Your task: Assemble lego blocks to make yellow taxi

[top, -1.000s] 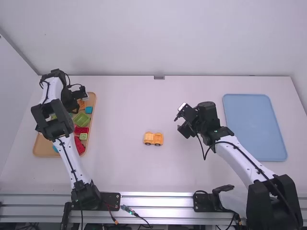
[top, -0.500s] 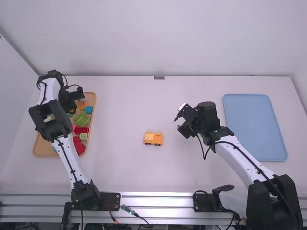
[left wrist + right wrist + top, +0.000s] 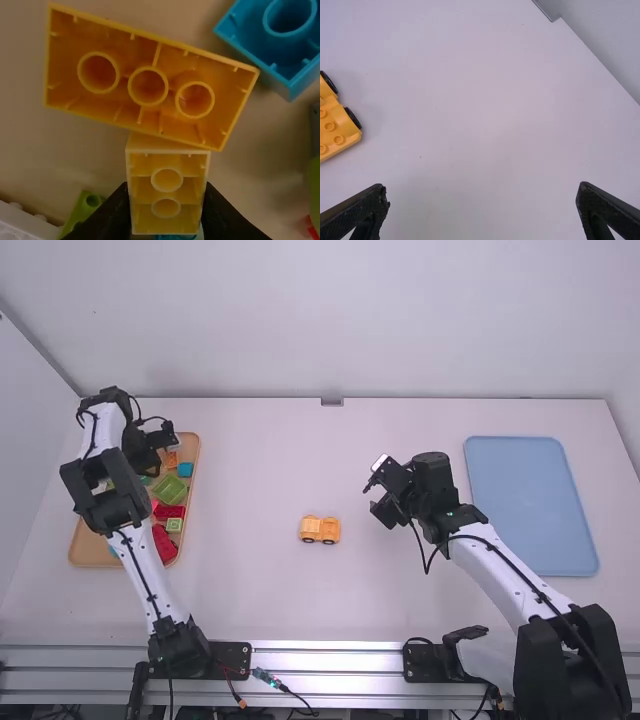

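At the far end of the parts tray, my left gripper (image 3: 158, 460) is low over the blocks. In the left wrist view, my left gripper (image 3: 164, 200) has its fingers against both sides of a small yellow block (image 3: 167, 192), whose hollow underside faces the camera. A longer yellow-orange block (image 3: 190, 122), also underside up, lies against it. My right gripper (image 3: 376, 498) is above the table, right of the yellow wheeled car base (image 3: 320, 530). In the right wrist view, the right gripper (image 3: 482, 195) is open with nothing between its fingers; the car base (image 3: 337, 127) shows studs and black wheels.
The wooden tray (image 3: 95, 558) at the left holds green, red and blue blocks. A blue block (image 3: 280, 45) lies beside the long yellow-orange one. At the right is a flat light-blue tray (image 3: 530, 505).
My left arm has shifted slightly to the left over the tray, then stayed still over the last half second. The right arm and the car base have not moved.
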Robot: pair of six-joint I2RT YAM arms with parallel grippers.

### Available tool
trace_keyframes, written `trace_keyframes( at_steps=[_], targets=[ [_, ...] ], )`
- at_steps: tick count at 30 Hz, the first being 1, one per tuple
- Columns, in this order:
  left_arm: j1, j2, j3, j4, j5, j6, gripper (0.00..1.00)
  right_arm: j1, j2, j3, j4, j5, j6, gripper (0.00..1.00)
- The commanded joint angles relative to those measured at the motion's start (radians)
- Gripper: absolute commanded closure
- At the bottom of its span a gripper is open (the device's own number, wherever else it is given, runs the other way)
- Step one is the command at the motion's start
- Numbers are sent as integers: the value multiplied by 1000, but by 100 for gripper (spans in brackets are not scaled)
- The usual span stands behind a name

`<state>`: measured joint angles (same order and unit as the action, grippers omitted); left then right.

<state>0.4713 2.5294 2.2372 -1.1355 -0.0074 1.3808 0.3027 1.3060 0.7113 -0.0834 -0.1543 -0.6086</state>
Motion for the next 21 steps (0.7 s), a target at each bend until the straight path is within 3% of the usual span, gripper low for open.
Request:
trace_keyframes(
  at_steps=[1, 21],
  targets=[
    [0, 18, -4, -9, 17, 6, 66, 5, -10, -5, -4, -6, 7, 0],
    [0, 18, -3, 18, 17, -5, 75, 5, -10, -5, 0, -5, 6, 1]
  ],
)
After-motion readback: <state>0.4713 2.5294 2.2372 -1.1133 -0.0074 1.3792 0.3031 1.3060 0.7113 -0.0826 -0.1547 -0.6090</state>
